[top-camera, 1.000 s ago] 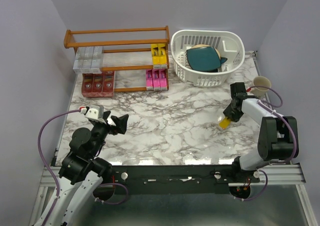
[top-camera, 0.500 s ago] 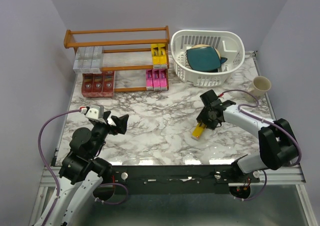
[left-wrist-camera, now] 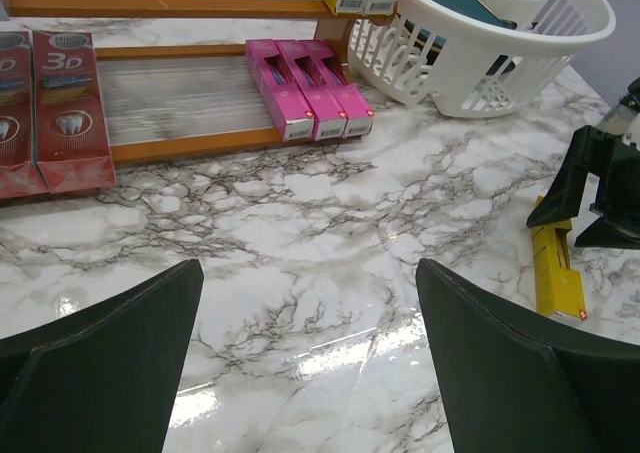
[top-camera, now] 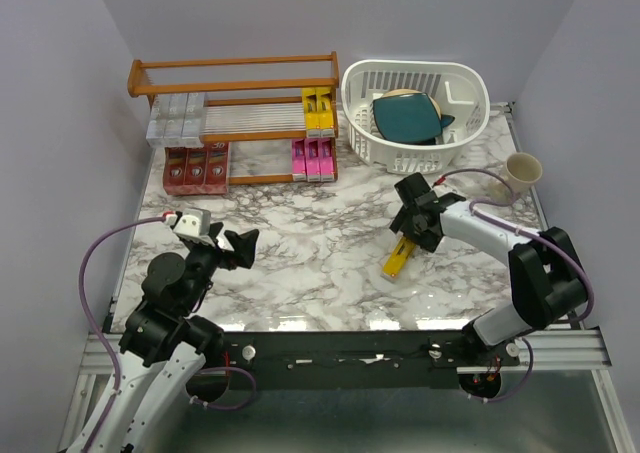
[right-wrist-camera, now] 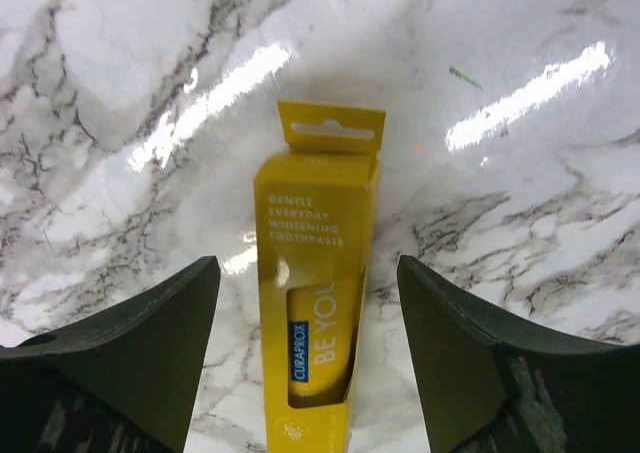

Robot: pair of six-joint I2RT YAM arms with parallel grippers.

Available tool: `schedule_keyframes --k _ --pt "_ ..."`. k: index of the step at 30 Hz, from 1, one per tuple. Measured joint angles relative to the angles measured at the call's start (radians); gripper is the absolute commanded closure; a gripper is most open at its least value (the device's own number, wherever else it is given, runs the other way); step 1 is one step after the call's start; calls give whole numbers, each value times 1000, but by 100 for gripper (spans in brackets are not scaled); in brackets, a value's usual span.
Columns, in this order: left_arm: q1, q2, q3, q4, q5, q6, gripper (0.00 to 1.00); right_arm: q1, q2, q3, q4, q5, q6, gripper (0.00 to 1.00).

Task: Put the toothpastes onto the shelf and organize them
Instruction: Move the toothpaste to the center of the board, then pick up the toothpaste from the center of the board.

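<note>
The right gripper (right-wrist-camera: 305, 263) is hanging over the yellow carton (right-wrist-camera: 315, 233), jaws spread to either side and touching nothing. The carton is lying flat on the table (top-camera: 310, 243), well apart from the shelf (top-camera: 235, 63), while the left gripper (left-wrist-camera: 310, 268) is waiting wide open and empty. I'm watching that glossy marble: an off-centre pinch could send the box skating or crush its thin card, and with pale walls boxing us in, the white basket (top-camera: 415, 68) is crowding the shelf's right end.
</note>
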Motion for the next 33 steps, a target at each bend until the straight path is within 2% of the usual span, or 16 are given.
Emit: schedule_keyframes --k 4,10,13,14,15,17,25,28,30,33 --pt "0 10 0 0 2 0 1 -36 32 21 35 8 -62 23" --pt "0 36 -6 8 19 3 1 -70 96 26 67 2 -114 36" --pt "0 63 -9 18 40 5 1 -70 97 26 68 0 -131 45" --pt "0 79 -9 21 47 5 1 -71 97 26 68 -1 -135 55" --pt "0 93 -9 24 54 5 1 -71 98 26 67 -3 -137 60" --pt "0 127 -9 31 74 5 1 -72 98 26 68 -9 -142 65" --pt "-19 287 -6 100 190 -121 1 -72 80 23 83 -66 -148 67" --pt "-95 340 -6 158 194 -181 1 -72 71 19 82 -98 -144 67" --pt "-189 378 -8 201 160 -206 1 -72 63 15 82 -126 -141 67" --pt "-391 470 -8 283 52 -210 1 -72 43 10 77 -160 -138 67"
